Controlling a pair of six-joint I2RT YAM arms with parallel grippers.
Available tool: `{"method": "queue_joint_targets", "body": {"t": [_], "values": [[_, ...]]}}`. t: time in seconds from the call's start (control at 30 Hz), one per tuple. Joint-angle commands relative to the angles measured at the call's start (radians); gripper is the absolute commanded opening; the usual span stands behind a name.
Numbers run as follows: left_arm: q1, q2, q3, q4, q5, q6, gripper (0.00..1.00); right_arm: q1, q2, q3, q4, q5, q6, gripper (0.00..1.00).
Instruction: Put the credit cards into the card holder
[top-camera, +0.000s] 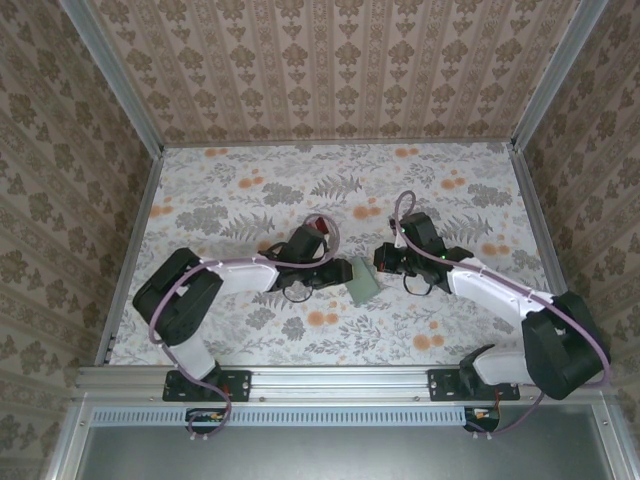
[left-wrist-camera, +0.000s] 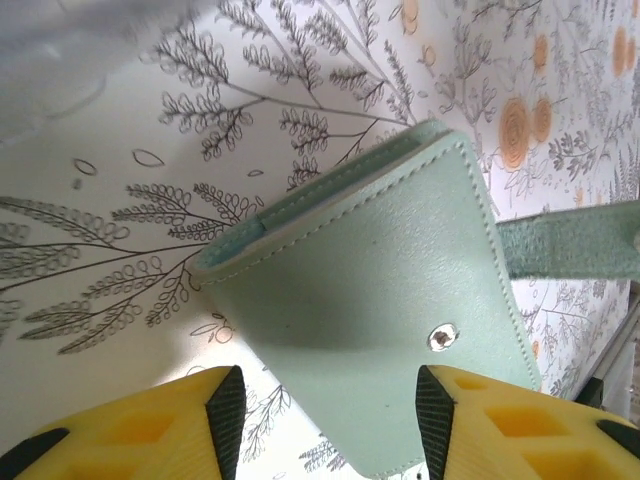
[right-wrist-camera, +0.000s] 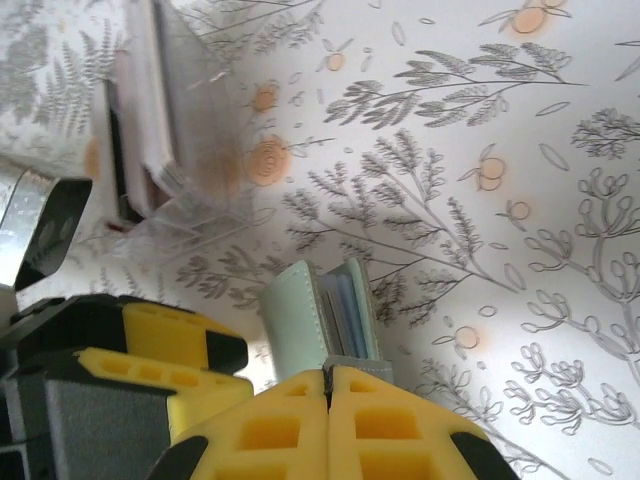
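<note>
The grey-green card holder (top-camera: 365, 281) lies between my two grippers at mid-table. In the left wrist view the card holder (left-wrist-camera: 380, 290) is folded, snap stud up, and its near corner reaches between the wide-apart pads of my open left gripper (left-wrist-camera: 330, 400); the left pad stands clear of it. Its strap (left-wrist-camera: 570, 245) runs off to the right. My right gripper (right-wrist-camera: 328, 372) is shut on that strap (right-wrist-camera: 358, 362), with the holder (right-wrist-camera: 300, 310) standing slightly agape beyond it, pale sleeves showing inside. I cannot make out any tan-orange or red credit cards.
A clear plastic stand holding a red-and-white block (right-wrist-camera: 165, 140) stands beyond the holder, near the left arm's wrist (top-camera: 318, 226). Yellow fingers (right-wrist-camera: 160, 335) of the left gripper sit close to the holder's left. Patterned walls enclose the floral tabletop (top-camera: 330, 180).
</note>
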Motion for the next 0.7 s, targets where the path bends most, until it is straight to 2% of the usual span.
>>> {"method": "queue_joint_targets", "body": {"t": [0.0, 0.3, 0.67], "values": [[0.017, -0.081, 0.011, -0.075, -0.051, 0.06, 0.53, 0.006, -0.065, 0.029, -0.016, -0.081, 0.033, 0.0], [0.027, -0.173, -0.067, -0.07, -0.09, 0.046, 0.54, 0.057, -0.039, 0.012, 0.108, -0.155, 0.17, 0.0], [0.038, -0.228, -0.132, -0.061, -0.118, 0.029, 0.54, 0.04, -0.046, -0.012, 0.101, -0.16, 0.183, 0.0]]}}
